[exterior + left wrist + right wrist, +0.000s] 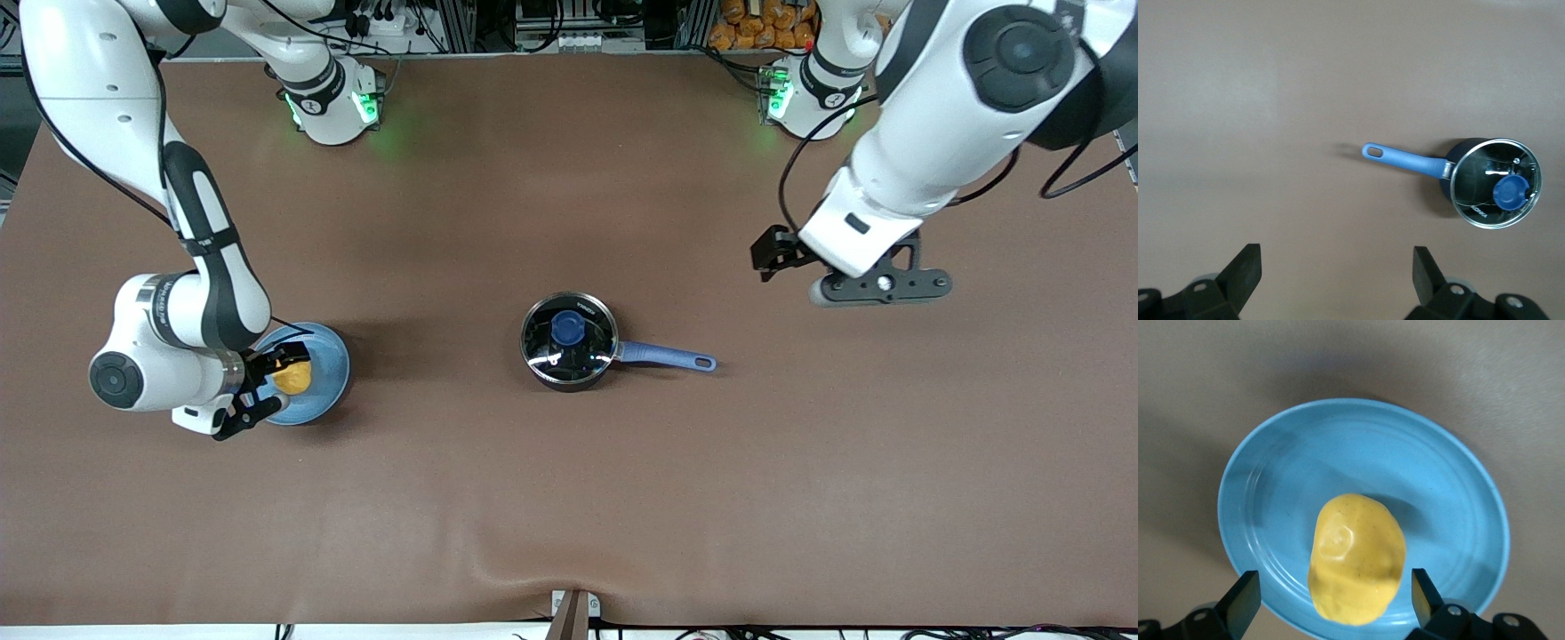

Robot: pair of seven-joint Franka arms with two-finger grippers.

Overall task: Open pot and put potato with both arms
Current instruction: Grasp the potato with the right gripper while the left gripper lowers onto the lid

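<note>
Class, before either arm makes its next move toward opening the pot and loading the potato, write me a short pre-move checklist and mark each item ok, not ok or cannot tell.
1. Lid seated on the pot, knob showing: ok.
2. Pot handle unobstructed, pointing toward the left arm's end of the table: ok.
3. Potato lying on the blue plate, free to lift: ok.
4. Right gripper over the potato, jaws open either side of it: ok.
5. Left gripper over bare table, not yet above the lid, jaws open: not ok.
6. Pot empty inside: cannot tell through the glass glare.
</note>
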